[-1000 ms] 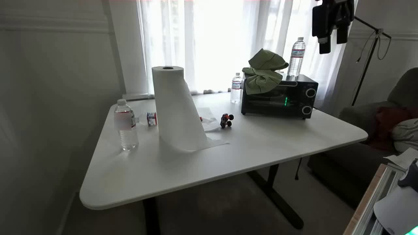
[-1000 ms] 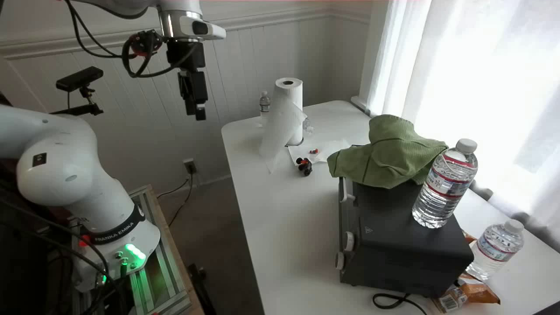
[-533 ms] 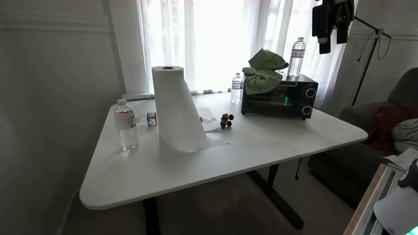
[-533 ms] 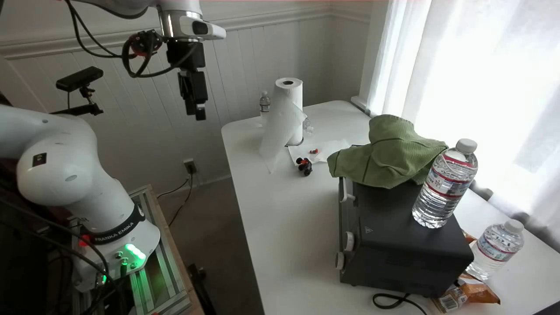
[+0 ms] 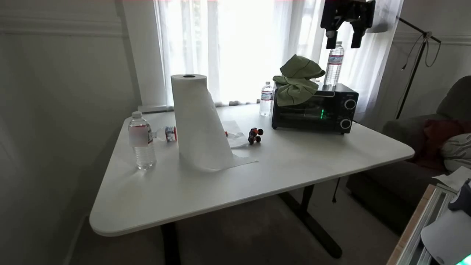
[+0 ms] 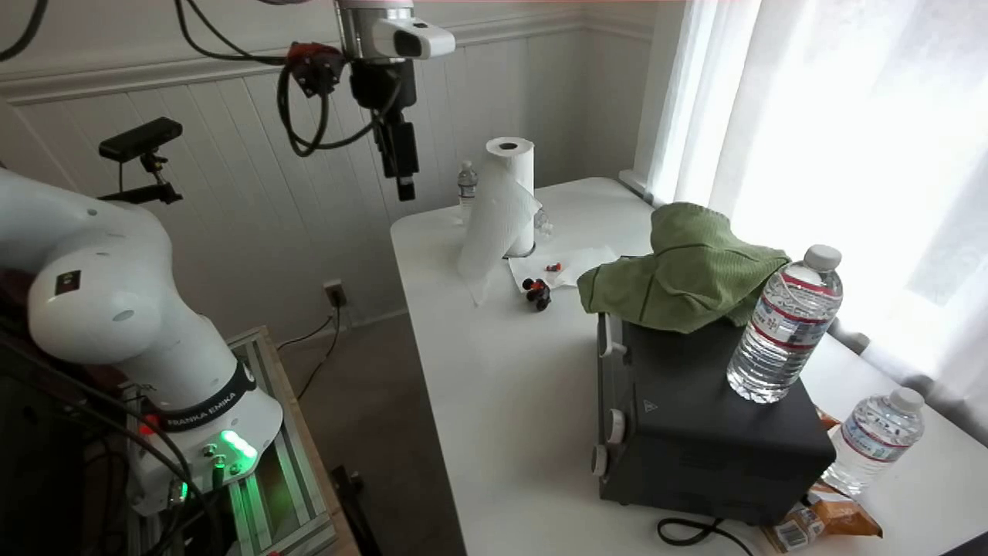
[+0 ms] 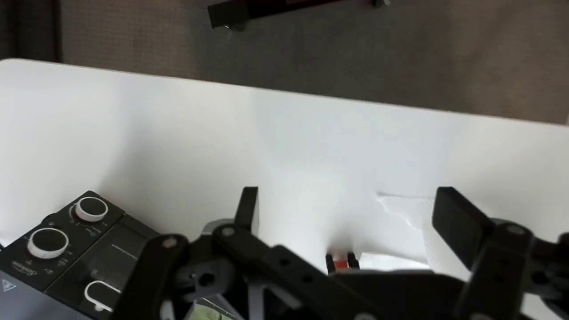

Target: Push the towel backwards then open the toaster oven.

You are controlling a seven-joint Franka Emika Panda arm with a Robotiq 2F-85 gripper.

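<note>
Finding the tool (image 7: 349,213) suspended high above the surface (image 5: 294,158), in a released state, with 2 fingers (image 7: 246,209) spread wide apart in the wrist view. Judge it well apart from the towel (image 6: 683,274) and the toaster oven (image 6: 687,394). Locate the towel, green, in both exterior views: bunched on top of the toaster oven, at the end away from the 2 knobs (image 7: 48,243), with folds hanging over the upper front edge and covering part of the handle (image 6: 608,340).

Record the glass door (image 5: 300,116) as closed, with a green light (image 5: 322,114) visible in it. Record 1 water bottle (image 6: 787,332) upright on top of the toaster oven, near the towel; cannot tell whether touching. List 1 rear bottle (image 6: 876,444) standing on the surface behind the toaster oven, with an orange packet (image 6: 837,516) near its base. List 1 end bottle (image 5: 265,99) upright on the surface, just beside the towel end of the toaster oven.

Note 1 paper roll (image 5: 189,110) upright, with a loose sheet (image 5: 217,147) trailing down beside it. Observe 1 small red-and-black toy vehicle (image 5: 253,136) on the surface between the paper roll and the toaster oven.
</note>
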